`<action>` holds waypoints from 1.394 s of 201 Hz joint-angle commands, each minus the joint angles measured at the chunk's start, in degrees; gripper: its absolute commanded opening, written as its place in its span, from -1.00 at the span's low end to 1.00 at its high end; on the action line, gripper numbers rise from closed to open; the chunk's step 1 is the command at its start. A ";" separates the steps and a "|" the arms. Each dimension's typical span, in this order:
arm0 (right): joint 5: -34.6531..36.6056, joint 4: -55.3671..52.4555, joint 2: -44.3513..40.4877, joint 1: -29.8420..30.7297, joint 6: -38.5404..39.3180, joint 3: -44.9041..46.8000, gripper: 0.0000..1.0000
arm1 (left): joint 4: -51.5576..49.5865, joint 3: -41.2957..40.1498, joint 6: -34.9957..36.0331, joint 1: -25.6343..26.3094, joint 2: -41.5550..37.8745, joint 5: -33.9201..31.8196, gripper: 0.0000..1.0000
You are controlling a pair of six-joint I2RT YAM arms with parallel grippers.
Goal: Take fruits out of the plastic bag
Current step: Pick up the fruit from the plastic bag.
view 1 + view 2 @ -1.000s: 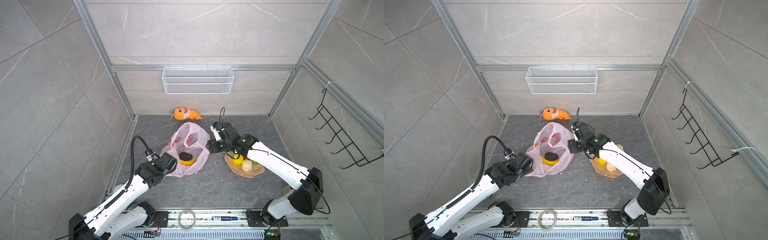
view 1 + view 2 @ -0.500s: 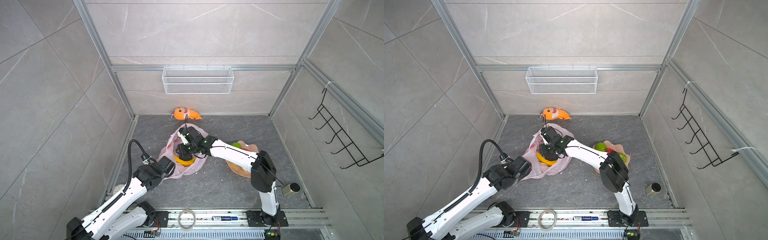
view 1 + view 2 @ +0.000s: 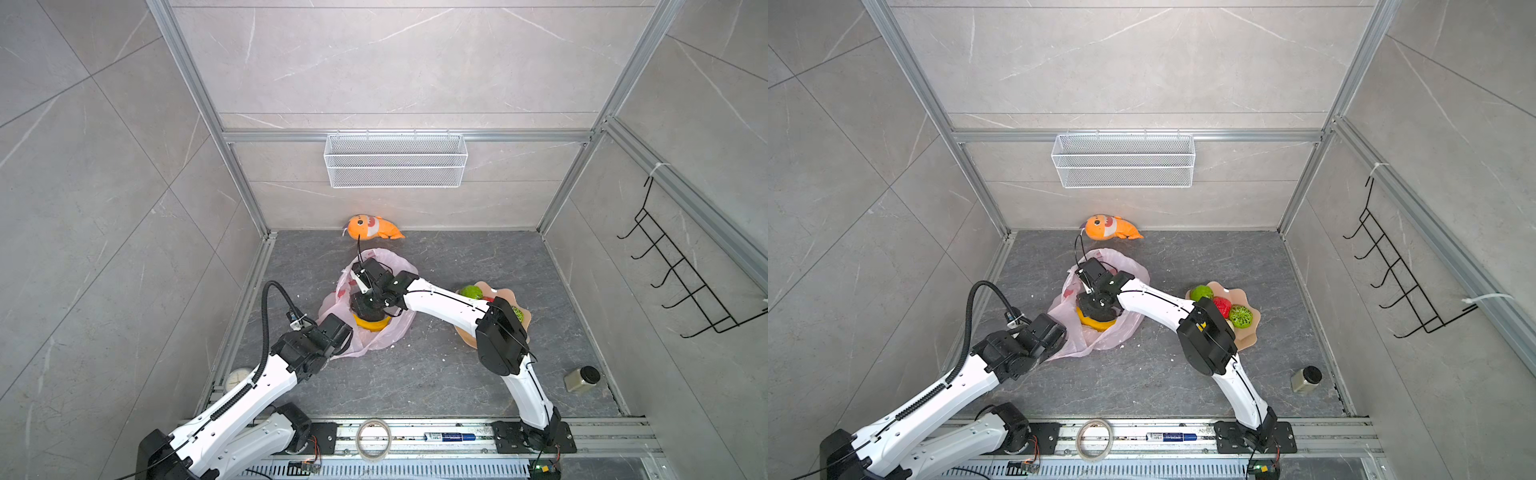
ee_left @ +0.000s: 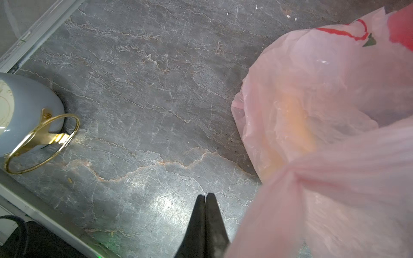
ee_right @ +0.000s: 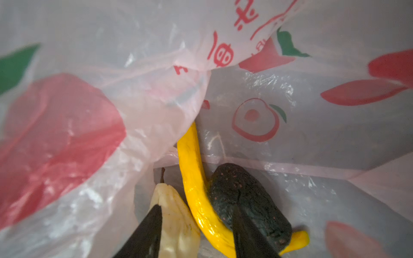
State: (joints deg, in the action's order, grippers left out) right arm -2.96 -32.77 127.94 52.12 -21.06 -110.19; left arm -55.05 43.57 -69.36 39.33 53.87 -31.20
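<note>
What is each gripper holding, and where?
Right gripper: nothing, jaws open astride the banana in the plastic bag. Left gripper: shut at the bag's edge; whether it pinches film cannot be told.

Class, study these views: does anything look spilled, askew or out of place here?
Two things: small white crumbs lie scattered on the grey stone floor around the crinkled pink plastic bag, like a spill. An orange plush shark lies alone against the back wall, a toy that is no fruit.

The plastic bag (image 3: 374,343) lies in the middle of the worktop (image 3: 415,374), with the banana (image 5: 192,178) and avocado (image 5: 241,194) touching inside it. The plush shark (image 3: 372,227) lies behind it, the plate (image 3: 1248,336) to its right.
</note>
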 commanded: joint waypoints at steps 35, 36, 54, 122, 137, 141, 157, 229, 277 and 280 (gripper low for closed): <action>5.18 -6.05 3.61 -0.35 4.56 -3.04 0.33 | 3.36 -0.46 2.95 -0.15 -0.25 -0.62 -1.00; 5.21 -6.15 3.66 -0.31 4.64 -3.07 0.34 | 3.36 -0.48 2.98 -0.19 -0.25 -0.57 -1.00; 5.84 -7.07 3.94 -0.45 5.62 -3.13 0.38 | 3.73 -0.83 3.22 -0.22 0.08 -0.35 -1.00; 6.08 -10.26 6.22 -0.63 8.12 -4.81 0.43 | 5.05 -1.81 3.40 -0.13 -0.29 -0.18 -1.00; 6.04 -10.29 6.90 -0.75 7.97 -5.19 0.43 | 5.20 -1.91 3.44 -0.18 -0.49 -0.17 -1.00; 6.08 -10.33 7.01 -0.77 7.84 -5.33 0.42 | 5.22 -1.98 3.40 -0.21 -0.52 -0.18 -1.00; 5.78 -10.75 8.00 -0.80 7.79 -6.29 0.41 | 5.29 -1.91 3.44 -0.18 -0.39 -0.18 -1.00; 6.57 -11.61 10.67 -1.05 7.87 -8.68 0.26 | 5.32 -2.18 2.70 -0.20 -0.31 0.09 -1.00; 7.09 -11.14 10.83 -1.54 7.79 -8.46 -0.04 | 5.06 -2.08 2.48 -0.19 -0.43 0.09 -1.00; 7.02 -11.10 10.75 -1.52 7.71 -8.33 -0.06 | 5.04 -2.09 2.48 -0.14 -0.43 0.09 -1.00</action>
State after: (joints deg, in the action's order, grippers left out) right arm 3.07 -42.68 137.78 51.16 -13.37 -117.47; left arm -49.69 41.65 -67.24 39.33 54.04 -30.89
